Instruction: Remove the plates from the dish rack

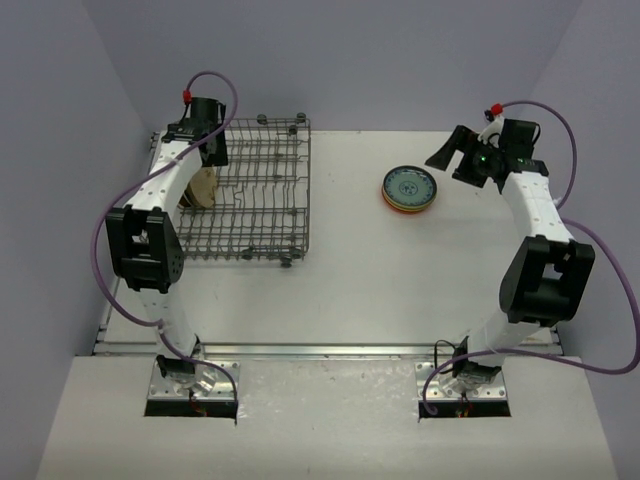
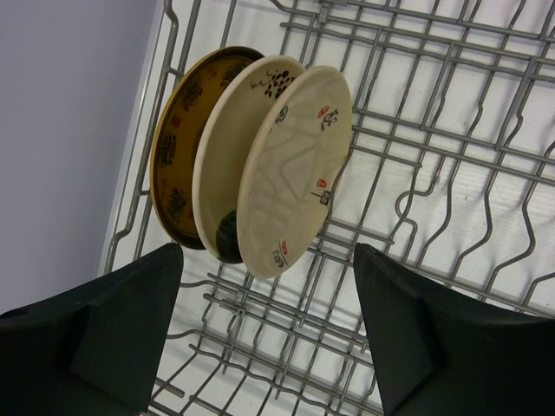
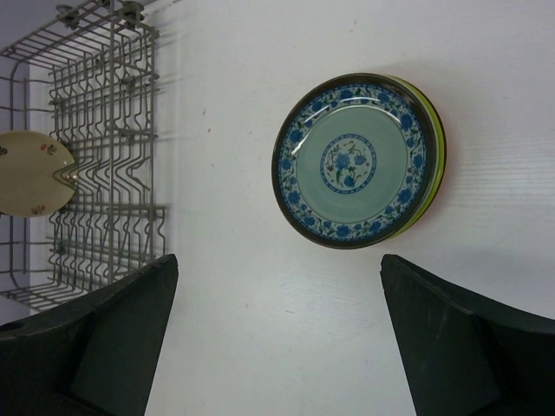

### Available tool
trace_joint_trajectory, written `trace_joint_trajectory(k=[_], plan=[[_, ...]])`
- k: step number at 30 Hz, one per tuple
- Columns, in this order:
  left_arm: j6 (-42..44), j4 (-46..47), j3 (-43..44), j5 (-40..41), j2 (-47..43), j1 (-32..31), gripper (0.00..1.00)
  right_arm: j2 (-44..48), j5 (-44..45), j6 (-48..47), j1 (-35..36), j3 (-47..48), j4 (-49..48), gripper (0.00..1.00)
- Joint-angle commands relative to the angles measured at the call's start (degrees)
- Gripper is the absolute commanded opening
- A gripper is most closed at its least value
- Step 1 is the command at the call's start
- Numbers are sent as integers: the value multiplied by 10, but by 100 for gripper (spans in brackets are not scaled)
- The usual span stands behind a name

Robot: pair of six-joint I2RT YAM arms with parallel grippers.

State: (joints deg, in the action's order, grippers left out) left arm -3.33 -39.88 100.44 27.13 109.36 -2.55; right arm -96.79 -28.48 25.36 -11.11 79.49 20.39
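Note:
The grey wire dish rack (image 1: 262,190) stands at the back left of the table. Three plates (image 1: 203,187) stand on edge in its left side. In the left wrist view they are a yellow-brown patterned plate (image 2: 176,165) and two plates showing patterned beige faces (image 2: 295,165). My left gripper (image 1: 210,150) is open and empty, just above and in front of them (image 2: 267,253). A stack of plates (image 1: 409,189) lies flat on the table, a teal-patterned plate (image 3: 355,160) on top, a lime green rim (image 3: 439,147) below it. My right gripper (image 1: 456,160) is open and empty beside the stack (image 3: 277,260).
The rack's wire floor and upright tines (image 2: 294,328) lie below my left fingers. The rack's right edge and a standing plate (image 3: 30,173) show at the left of the right wrist view. Purple walls close in the table on three sides.

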Motion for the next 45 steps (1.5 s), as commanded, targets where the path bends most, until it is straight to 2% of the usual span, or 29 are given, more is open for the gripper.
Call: trace_joint_trajectory(k=[1,15,20,25,33,45], plan=[[9,7,42,-17,21,8,76,26,-23,4,-1,-24,-25,99],[31,36,61,-32,70,18,74,64,-58,11,0,-42,-16,99],[50,35,64,-59,80,23,74,65,-62,10,-1,-46,-15,99],[71,29,65,-96,84,25,70,66,-65,12,-1,-48,-17,99],[80,5,77,-111,104,41,65,65,-73,21,-1,-47,-21,99],[79,18,56,-138,121,46,59,68,-78,22,-1,-50,-21,99]])
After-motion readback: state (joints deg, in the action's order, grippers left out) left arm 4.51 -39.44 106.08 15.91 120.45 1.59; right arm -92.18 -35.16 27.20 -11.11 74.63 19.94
